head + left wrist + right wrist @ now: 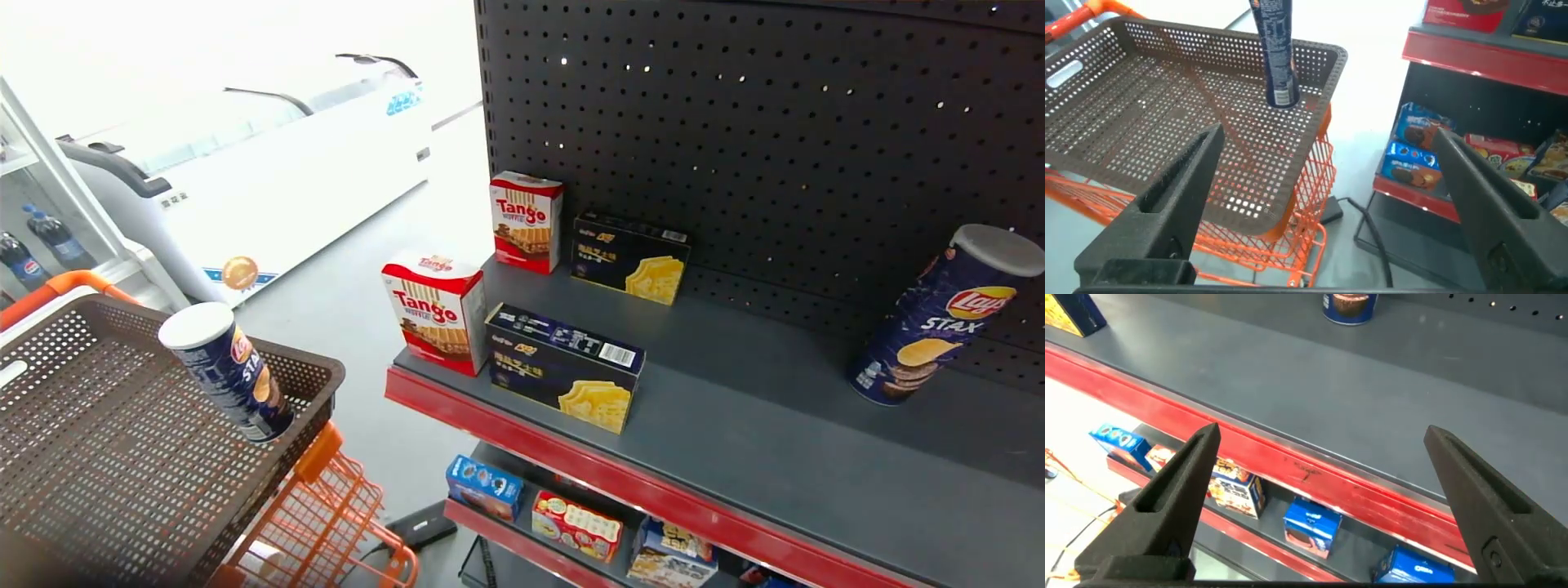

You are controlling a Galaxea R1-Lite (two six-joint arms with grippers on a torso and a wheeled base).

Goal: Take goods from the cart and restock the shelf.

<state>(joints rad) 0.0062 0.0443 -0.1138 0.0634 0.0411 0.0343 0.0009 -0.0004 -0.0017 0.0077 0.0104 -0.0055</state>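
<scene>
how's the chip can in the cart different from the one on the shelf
Place: cart can in the brown basket, shelf can on the grey shelf. Company: cart can alone, shelf can shares with boxes. Both: standing dark blue tubes, pale lids.

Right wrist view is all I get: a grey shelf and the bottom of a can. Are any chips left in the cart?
Observer: Yes, one can stands in the brown basket, near a corner.
Operator: Is my other claw holding it?
Observer: No. The left claw is open, holds nothing, and is apart from that can.
Operator: What's way over on the left?
Observer: At the left end of the shelf, two red boxes stand, each with a dark box on its right.
</scene>
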